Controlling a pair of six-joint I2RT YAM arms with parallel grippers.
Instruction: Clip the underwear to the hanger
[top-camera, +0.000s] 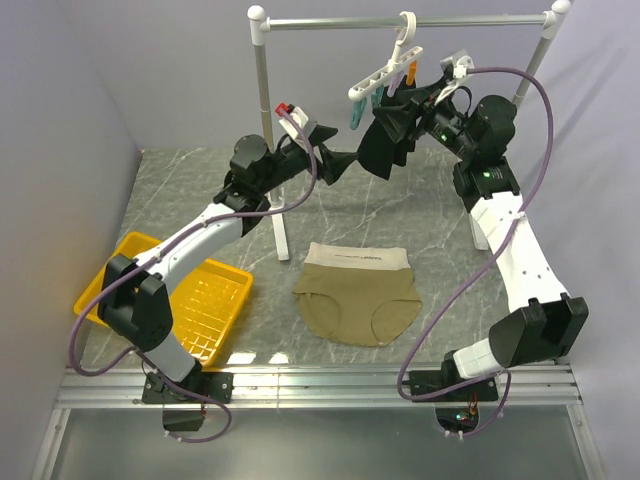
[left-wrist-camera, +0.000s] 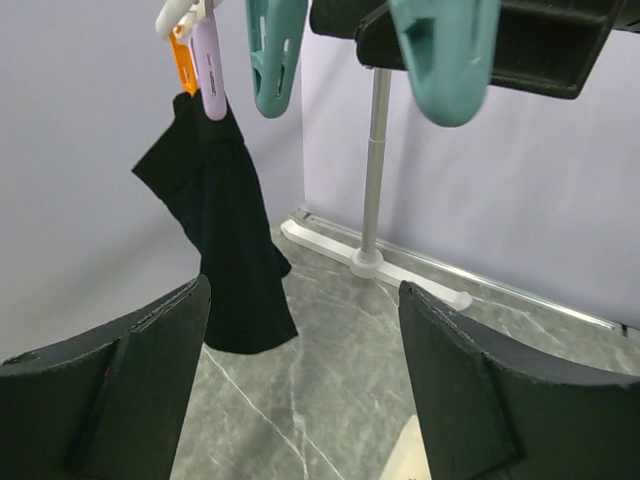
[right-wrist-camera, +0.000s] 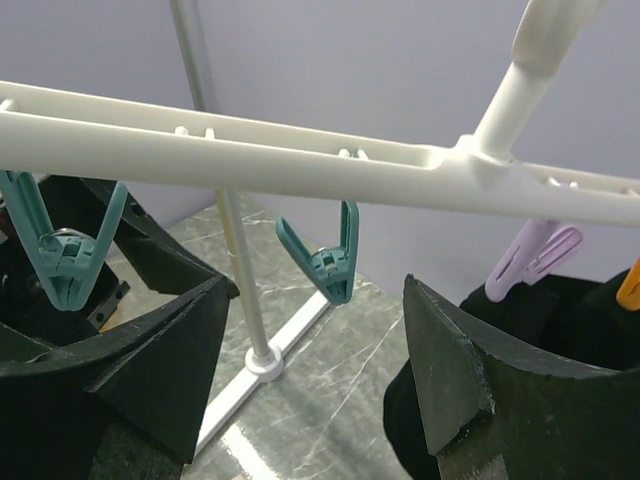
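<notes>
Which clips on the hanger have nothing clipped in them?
The two teal clips: they dangle empty under the hanger bar, while the purple clip grips the black garment. The orange one is partly hidden.

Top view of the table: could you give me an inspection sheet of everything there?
Surface: grey marbled table, no spills seen.
Job's things: underwear flat on the table, unclipped; hanger hooked on the silver rail.
Clutter: black garment clipped to the hanger; yellow basket at left.
Tools: left tool and right tool both open, empty, raised near the hanger.
Cables: purple cables loop beside both arms, off the underwear.
Surroundings: plain walls.
</notes>
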